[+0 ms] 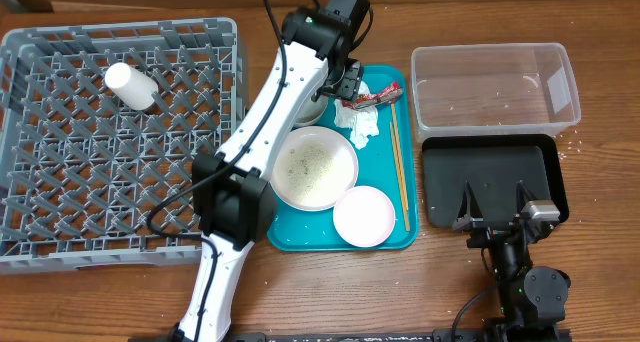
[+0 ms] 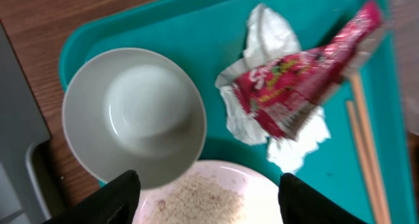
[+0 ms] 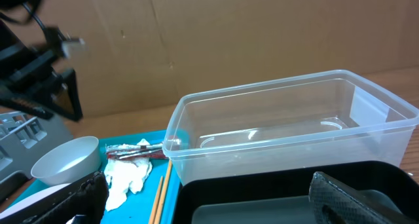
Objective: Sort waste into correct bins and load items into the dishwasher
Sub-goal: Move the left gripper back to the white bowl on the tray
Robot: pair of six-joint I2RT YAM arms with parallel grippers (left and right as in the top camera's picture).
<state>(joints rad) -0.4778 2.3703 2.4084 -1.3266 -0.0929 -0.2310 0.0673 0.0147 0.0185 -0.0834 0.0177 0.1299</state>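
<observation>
A brown wooden table (image 1: 600, 282) fills the overhead view, with cardboard panels behind it in the right wrist view. Our left pincer (image 2: 209, 181) hangs over the teal tray (image 2: 216, 14) in the upper middle of the overhead frame. Its two dark fingers (image 2: 124, 198) stand apart at the bottom corners of its own camera and grasp nothing. Directly below the gap is the rim of the big white plate (image 2: 203, 201) strewn with pale grains. A small white bowl (image 2: 134, 112) sits to the left.

The red wrapper (image 2: 301, 80) lies up and to the right of the gap. It rests on top of the crumpled napkin (image 2: 262, 34), and its long axis slants from lower left to upper right of that frame. Its far end reaches the wooden chopsticks (image 2: 366, 139) along the right edge. We judge that the pincer has to shift toward the upper right and bite across the wrapper's short side.

Our right pincer (image 1: 495, 210) is spread wide and empty over the black tray (image 1: 490, 162) at lower right, well apart from the wrapper, so the left arm is clearly nearer. The clear tub (image 1: 495, 82) sits just above the black tray. The grey rack (image 1: 120, 182) fills the left, with one white cup (image 1: 130, 84) on it. A smaller plate (image 1: 363, 216) waits at the teal tray's lower end.
</observation>
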